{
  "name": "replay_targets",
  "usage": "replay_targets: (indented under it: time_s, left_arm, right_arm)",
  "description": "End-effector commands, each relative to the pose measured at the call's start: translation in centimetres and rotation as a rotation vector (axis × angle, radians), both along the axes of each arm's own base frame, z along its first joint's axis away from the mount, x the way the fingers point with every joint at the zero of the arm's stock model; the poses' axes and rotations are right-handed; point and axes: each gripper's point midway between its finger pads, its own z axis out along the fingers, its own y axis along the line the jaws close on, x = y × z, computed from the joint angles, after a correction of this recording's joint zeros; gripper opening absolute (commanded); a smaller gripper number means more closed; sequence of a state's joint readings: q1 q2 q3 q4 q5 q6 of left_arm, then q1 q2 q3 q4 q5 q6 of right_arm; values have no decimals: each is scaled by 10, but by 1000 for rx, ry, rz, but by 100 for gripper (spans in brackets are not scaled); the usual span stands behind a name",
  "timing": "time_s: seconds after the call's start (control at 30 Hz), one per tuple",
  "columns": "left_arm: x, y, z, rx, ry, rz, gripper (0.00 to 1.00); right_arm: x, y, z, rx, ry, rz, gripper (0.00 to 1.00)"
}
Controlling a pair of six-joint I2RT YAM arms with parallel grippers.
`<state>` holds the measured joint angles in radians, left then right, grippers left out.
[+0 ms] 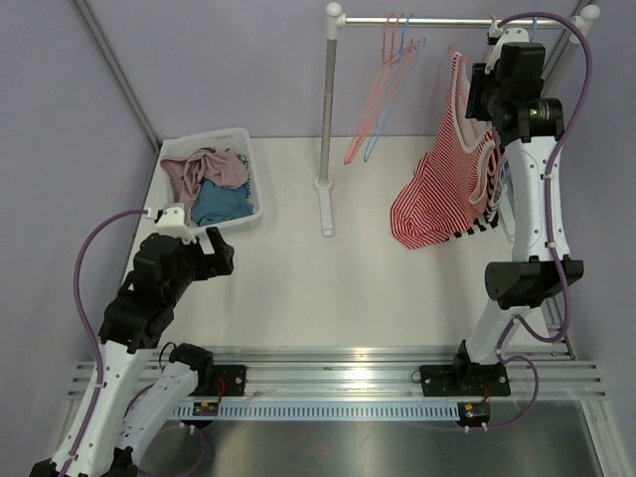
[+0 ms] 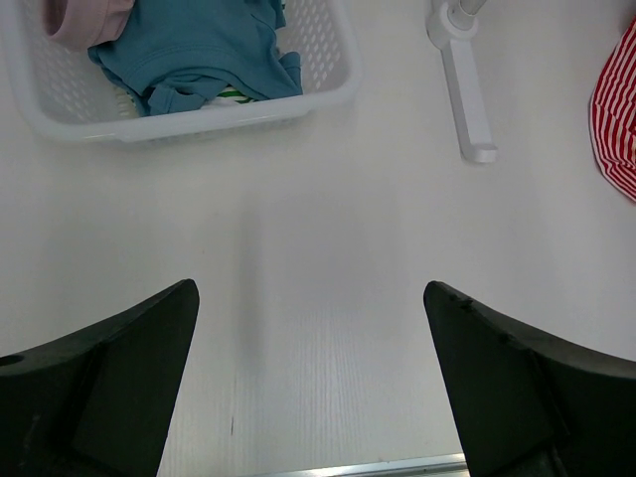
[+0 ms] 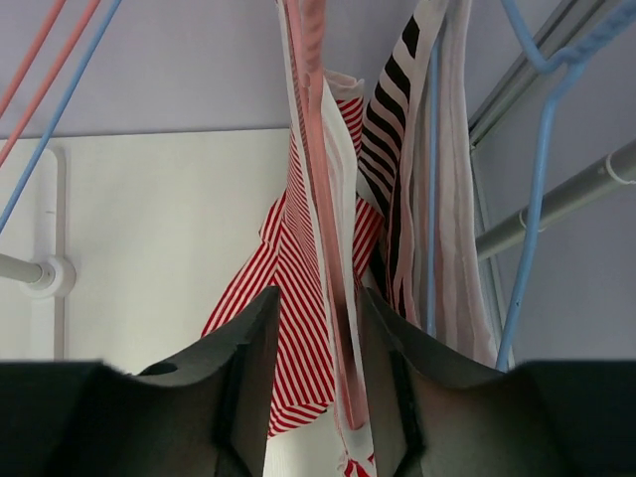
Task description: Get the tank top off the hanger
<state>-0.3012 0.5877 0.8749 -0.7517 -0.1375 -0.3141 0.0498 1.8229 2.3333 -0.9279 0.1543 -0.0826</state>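
The red-and-white striped tank top (image 1: 437, 194) is hung with its long axis vertical, hem pointed toward the white desk (image 1: 328, 298), below the right tool (image 3: 318, 298). The jaws are set close on either side of its pink-edged strap (image 3: 333, 248); whether it is pinched cannot be told. The left tool (image 2: 310, 286) is spread wide open.

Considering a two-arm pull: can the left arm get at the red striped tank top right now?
Probably not easily. The left gripper hovers open by the basket, across the table from the tank top, with the rack post between them and the right gripper straddling its strap.
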Motion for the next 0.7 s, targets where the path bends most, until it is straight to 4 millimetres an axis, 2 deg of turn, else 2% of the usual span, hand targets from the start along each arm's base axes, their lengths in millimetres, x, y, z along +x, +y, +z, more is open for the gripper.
replay_targets:
  time_s: [0.0,0.13,0.2,0.27,0.47,0.57,0.67]
  left_arm:
    - [6,-9,16,-35,-72,-38,99]
    - [7,-13,14,-38,-57,-54,99]
    - [7,-14,14,-40,-59,-58,99]
    - [6,-14,14,-42,-59,-61,99]
    - [5,-15,14,-43,-61,-64,99]
    - [6,-14,14,-41,-62,-61,99]
    - [6,-14,14,-42,-60,-61,99]
  right_arm:
    - [-3,11,17,42,-35,82,43]
    - [0,11,16,50,-38,90,30]
    - [2,13,8,71,-22,104,24]
    - [4,8,5,81,-21,90,22]
    - [7,15,-3,122,-14,108,24]
    - [8,17,-2,134,-17,115,19]
    - [6,18,6,142,-39,119,6]
